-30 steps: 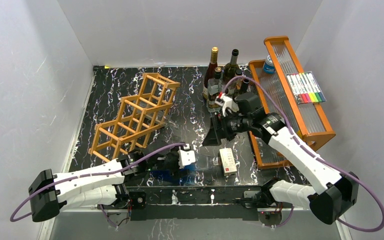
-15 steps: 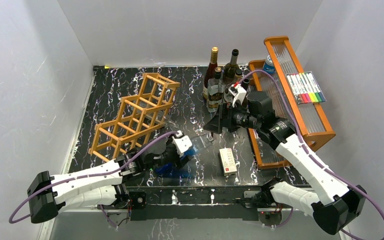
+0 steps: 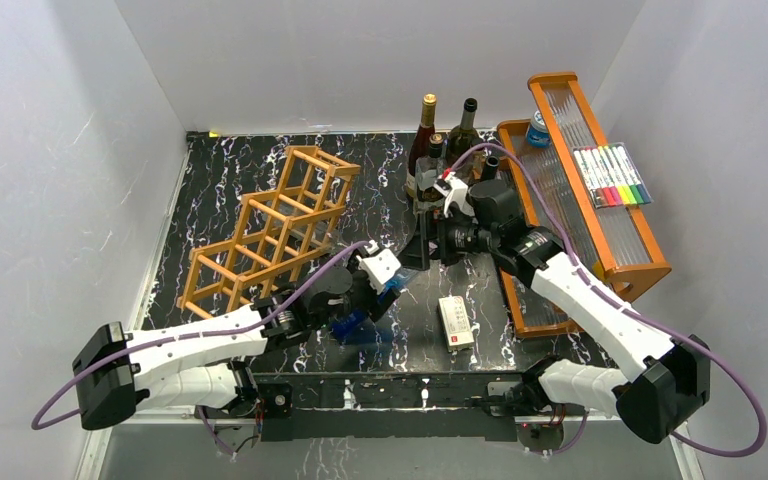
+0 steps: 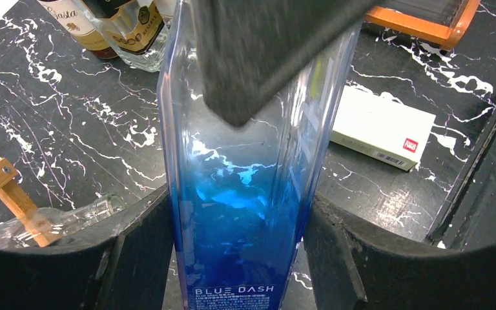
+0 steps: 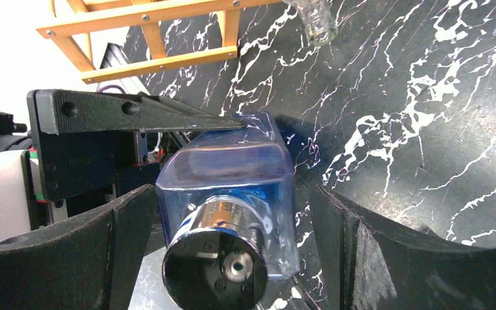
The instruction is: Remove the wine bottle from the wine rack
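Jaws first: left gripper is clamped on the blue bottle, fingers tight on both flat sides, bottle tilted w/ the cap end up. Right gripper is spread wide around that silver cap, can't tell if it's actually touching. Bottle's out of the wine rack, just to the right of it, over the marble table. Clear glass bottle lies by the rack's foot. White box is nearby on the right, more bottles standing at the back beside the tiered tray.
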You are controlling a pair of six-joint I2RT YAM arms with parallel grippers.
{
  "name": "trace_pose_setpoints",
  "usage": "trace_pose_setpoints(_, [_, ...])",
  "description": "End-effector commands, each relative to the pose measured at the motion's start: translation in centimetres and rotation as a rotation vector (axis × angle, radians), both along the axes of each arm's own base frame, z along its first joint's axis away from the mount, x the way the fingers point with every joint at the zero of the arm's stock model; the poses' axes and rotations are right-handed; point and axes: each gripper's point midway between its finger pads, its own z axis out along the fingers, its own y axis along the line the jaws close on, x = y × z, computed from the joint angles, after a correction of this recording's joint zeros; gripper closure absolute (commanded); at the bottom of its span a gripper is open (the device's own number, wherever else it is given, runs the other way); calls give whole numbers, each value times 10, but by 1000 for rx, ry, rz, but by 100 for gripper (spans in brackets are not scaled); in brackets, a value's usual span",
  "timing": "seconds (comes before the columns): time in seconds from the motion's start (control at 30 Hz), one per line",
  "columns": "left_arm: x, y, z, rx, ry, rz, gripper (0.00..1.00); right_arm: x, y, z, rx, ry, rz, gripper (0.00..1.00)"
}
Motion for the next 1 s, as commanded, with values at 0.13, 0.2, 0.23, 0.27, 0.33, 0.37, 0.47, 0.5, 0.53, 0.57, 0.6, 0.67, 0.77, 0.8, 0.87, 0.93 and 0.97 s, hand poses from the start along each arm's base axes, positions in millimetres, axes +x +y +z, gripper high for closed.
trace_pose_setpoints(0.13, [15,-21,73,-201,-77,45,95,-3,14,-5,-89,-85,18,9])
trace_pose_setpoints(0.2, [15,-18,72,-203,-73,54,94,-2,15,-4,-90,-92,18,17])
trace_pose_setpoints(0.23, [16,-17,72,-203,-72,62,93,-2,16,-2,-86,-96,23,23])
trace_pose_setpoints(0.27, [16,-15,71,-202,-68,70,89,-1,17,0,-83,-98,28,30])
trace_pose_setpoints(0.33, [17,-11,69,-201,-56,92,73,0,17,8,-75,-115,24,47])
trace_pose_setpoints(0.37, [17,-9,68,-203,-48,105,62,3,16,13,-74,-130,11,52])
trace_pose_setpoints(0.47, [15,-3,65,-194,-26,119,25,14,11,37,-72,-197,-46,64])
trace_pose_setpoints(0.5, [13,-1,65,-193,-23,116,13,18,9,45,-75,-221,-67,70])
trace_pose_setpoints(0.53, [11,2,66,-199,-20,116,5,22,6,52,-82,-243,-88,75])
trace_pose_setpoints(0.57, [10,5,67,-200,-17,117,2,26,3,58,-91,-262,-110,78])
trace_pose_setpoints(0.6, [8,8,68,-203,-16,118,2,30,-1,61,-104,-277,-131,80])
trace_pose_setpoints(0.67, [5,15,71,-209,-15,123,2,37,-7,66,-141,-302,-166,81])
trace_pose_setpoints(0.77, [4,27,76,-216,-20,148,2,49,-21,69,-225,-335,-229,83])
trace_pose_setpoints(0.8, [4,31,77,-215,-23,158,2,54,-27,70,-257,-344,-258,83])
trace_pose_setpoints(0.87, [3,39,81,-215,-30,177,2,65,-39,74,-306,-374,-325,84])
trace_pose_setpoints(0.93, [4,46,84,-216,-40,194,2,76,-45,82,-325,-413,-383,83])
trace_pose_setpoints(0.97, [4,49,85,-218,-45,202,2,80,-46,86,-329,-429,-398,83])
